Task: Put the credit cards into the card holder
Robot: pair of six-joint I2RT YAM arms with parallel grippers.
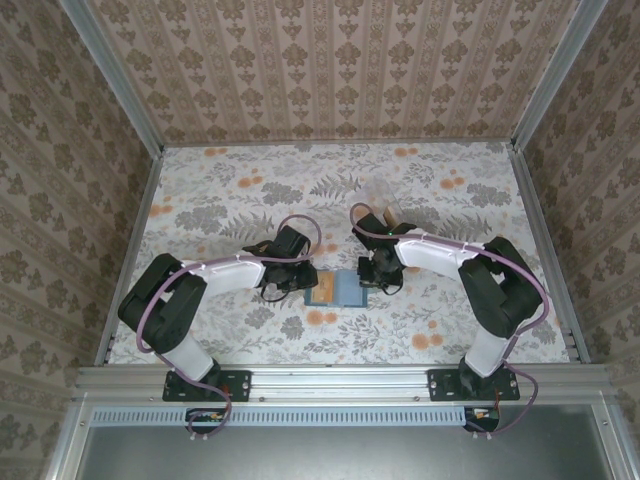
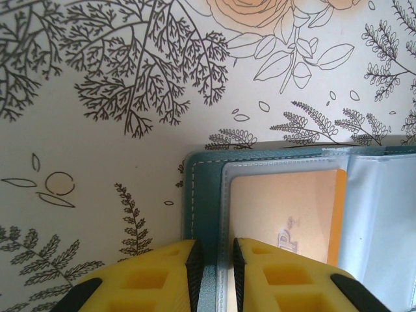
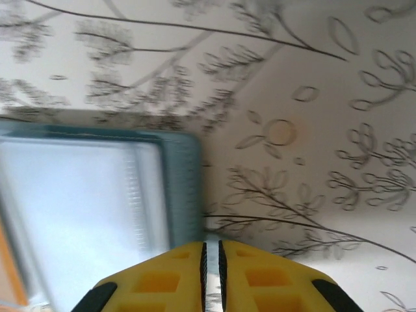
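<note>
Holder (image 1: 336,288) open on tabletop (image 1: 230,200), tan card (image 2: 286,214) in left pocket. Left tool (image 2: 218,252) pinching holder's left edge; right tool (image 3: 211,250) nearly pressed together at right edge, grip unclear. Risk of folding holder, spilling card, through uneven pull.

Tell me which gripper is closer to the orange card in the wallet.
Left. The left gripper straddles the left edge of the wallet, right beside the orange card. The right gripper sits at the opposite edge, a clear pocket between it and the card.
</note>
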